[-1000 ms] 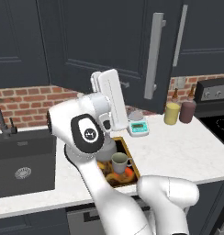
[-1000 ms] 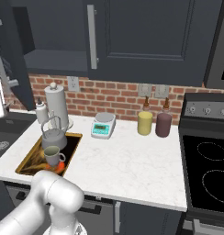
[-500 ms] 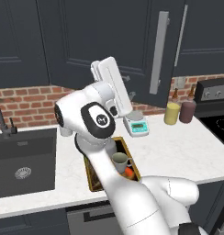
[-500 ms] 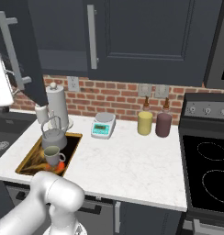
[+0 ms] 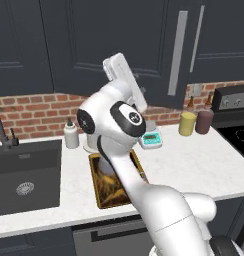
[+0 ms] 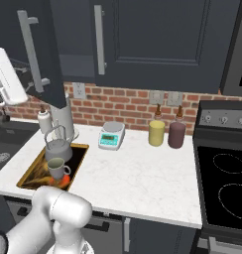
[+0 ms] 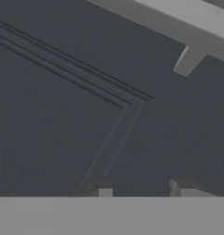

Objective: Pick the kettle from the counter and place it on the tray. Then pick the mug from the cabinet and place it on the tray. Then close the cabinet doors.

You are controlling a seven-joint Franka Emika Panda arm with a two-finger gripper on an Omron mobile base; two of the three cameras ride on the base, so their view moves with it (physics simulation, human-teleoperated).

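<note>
Dark cupboards hang over a white counter (image 6: 143, 168) with a red brick wall behind it. On the counter sits the tray (image 6: 31, 173), and the kettle (image 6: 57, 148) and the mug (image 6: 57, 167) are both on it already. So the job left, I think, is shutting the cabinet doors (image 6: 76, 39).

One door (image 6: 41, 54) swings out into the room on the left side of the right base view, with its long silver bar handle (image 6: 30, 52) facing us. The white arm is lifted up high next to it. In the hand view, the gripper (image 7: 139, 189) is very close to the flat dark panel of the door, and the bar handle (image 7: 192, 20) runs across the top corner. The two finger tips (image 7: 104, 190) stand apart with a gap between them, and nothing sits in that gap. I cannot tell if they are pressing on the door yet.

To do this well, the hand should push flat on the panel, near the handle edge, far from the hinge. It should push slowly and follow the door as it swings, so it does not slip off. The arm should stay high, well above the kettle and mug.
</note>
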